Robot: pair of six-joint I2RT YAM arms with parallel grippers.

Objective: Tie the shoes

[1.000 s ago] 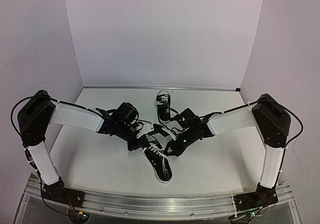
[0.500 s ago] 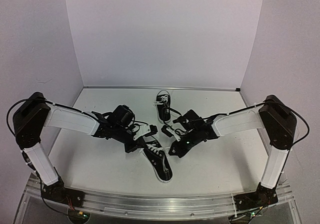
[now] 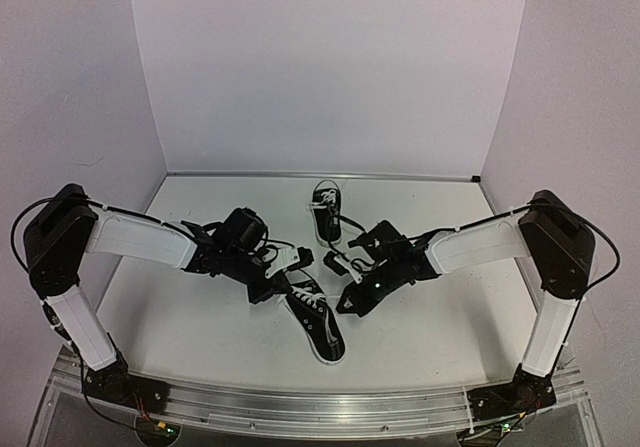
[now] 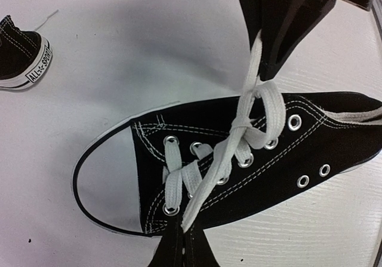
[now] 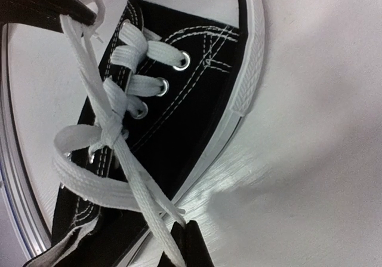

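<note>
Currently: near shoe [image 3: 322,329] on the desk [image 3: 180,307], centre, long axis heel toward you; far shoe [image 3: 326,214] just behind. Left hand [image 3: 283,281] and right hand [image 3: 349,297] flank its throat, each clenched on one strand of lace [image 4: 209,177]. You likely pull outward, across that axis, cinching the half-knot [image 4: 240,123].

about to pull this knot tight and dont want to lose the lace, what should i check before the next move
1. Left gripper shut on the lace: ok, the strand runs into its closed fingers.
2. Right gripper shut on the other end: ok.
3. Knot snug: not ok, a slack loop hangs beside it.
4. Near shoe sitting sole-down on the table: ok.
5. Far shoe apart from both arms: ok.
6. Far shoe tied: cannot tell.
</note>
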